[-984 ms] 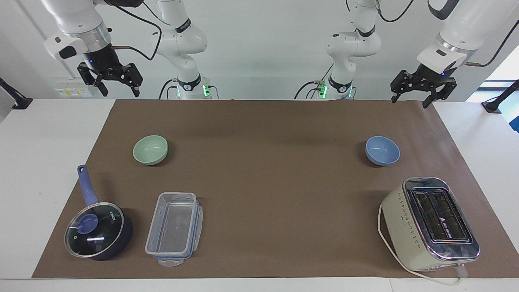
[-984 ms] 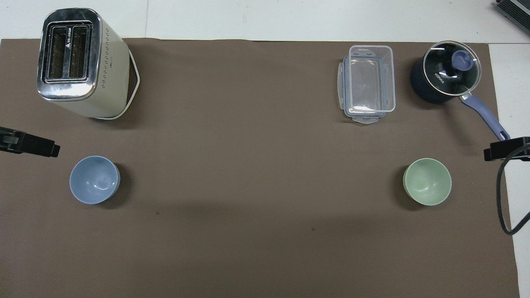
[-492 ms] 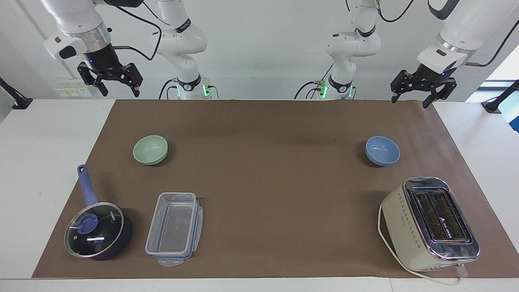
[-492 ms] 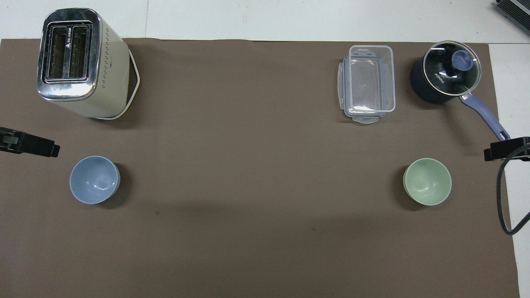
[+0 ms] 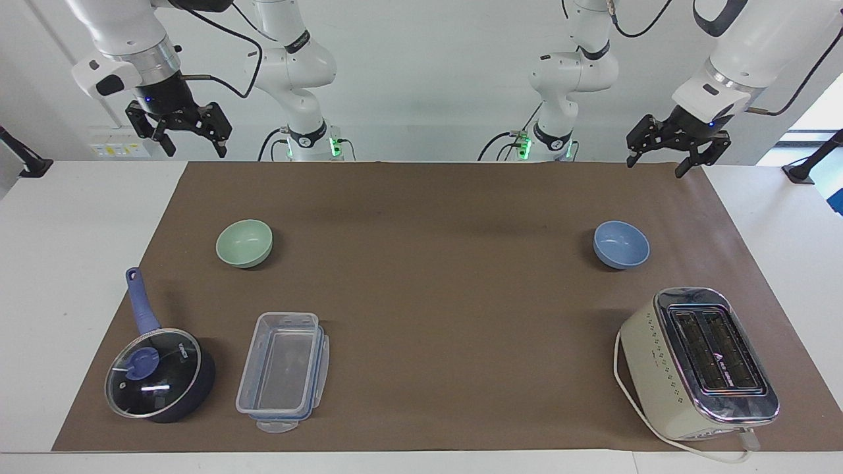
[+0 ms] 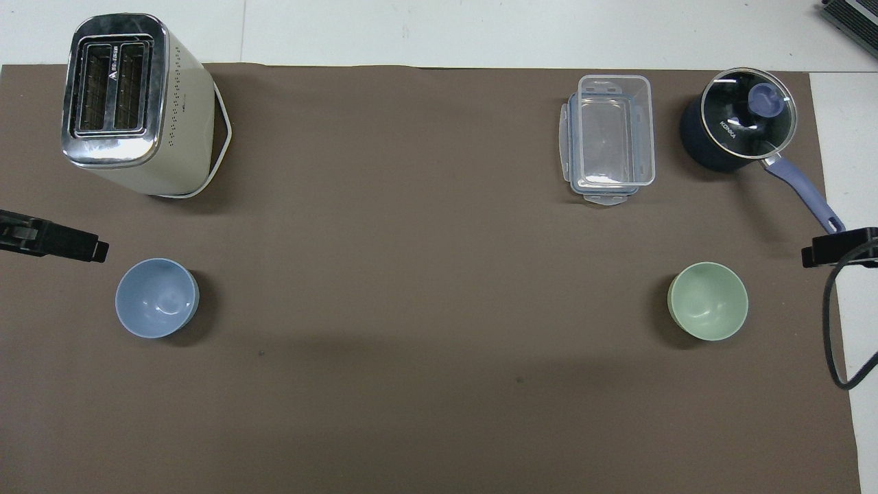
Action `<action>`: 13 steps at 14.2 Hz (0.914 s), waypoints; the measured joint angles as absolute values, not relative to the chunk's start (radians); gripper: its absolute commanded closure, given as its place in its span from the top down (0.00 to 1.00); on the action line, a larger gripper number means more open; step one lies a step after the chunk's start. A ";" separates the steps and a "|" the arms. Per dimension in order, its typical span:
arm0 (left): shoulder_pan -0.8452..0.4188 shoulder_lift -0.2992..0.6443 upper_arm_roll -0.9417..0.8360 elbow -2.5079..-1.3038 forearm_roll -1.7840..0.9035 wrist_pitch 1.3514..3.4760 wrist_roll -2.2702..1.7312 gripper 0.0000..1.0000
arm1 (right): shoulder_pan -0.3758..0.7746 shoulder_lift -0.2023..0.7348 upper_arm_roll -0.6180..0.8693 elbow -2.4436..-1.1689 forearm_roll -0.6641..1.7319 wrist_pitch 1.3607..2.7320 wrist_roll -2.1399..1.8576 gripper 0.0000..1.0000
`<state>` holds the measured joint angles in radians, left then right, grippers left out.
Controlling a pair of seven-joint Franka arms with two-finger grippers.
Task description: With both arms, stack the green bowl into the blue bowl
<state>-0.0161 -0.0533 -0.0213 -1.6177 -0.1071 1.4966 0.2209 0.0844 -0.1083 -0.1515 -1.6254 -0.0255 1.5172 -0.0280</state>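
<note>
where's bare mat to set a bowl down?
Widest free patch: mid-mat between green bowl and blue bowl, running out between clear container and toaster. Crowded: saucepan beside the container.

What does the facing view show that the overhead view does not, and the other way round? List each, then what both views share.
Only the facing view shows the two white arms, with the open left pincer and open right pincer raised, both empty.

Only the overhead view looks straight down into the toaster slots and shows just a dark tip of each pincer at the picture's edges.

Both show the green bowl toward the right arm's end, the blue bowl toward the left arm's end, the saucepan, the clear container and the brown mat.
</note>
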 measured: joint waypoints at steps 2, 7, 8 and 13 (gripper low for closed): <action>0.019 -0.054 -0.018 -1.661 -0.140 1.500 0.265 1.00 | 0.084 -0.108 -0.151 -1.625 -0.025 1.517 -0.028 1.00; 0.099 -0.061 -0.012 -1.832 -0.159 1.663 0.378 1.00 | 0.084 -0.108 -0.153 -1.625 -0.025 1.516 -0.028 1.00; 0.111 -0.062 -0.011 -1.863 -0.160 1.694 0.392 1.00 | 0.084 -0.108 -0.153 -1.625 -0.025 1.515 -0.028 1.00; 0.196 -0.063 -0.009 -1.999 -0.185 1.844 0.509 1.00 | 0.084 -0.108 -0.153 -1.625 -0.025 1.514 -0.028 1.00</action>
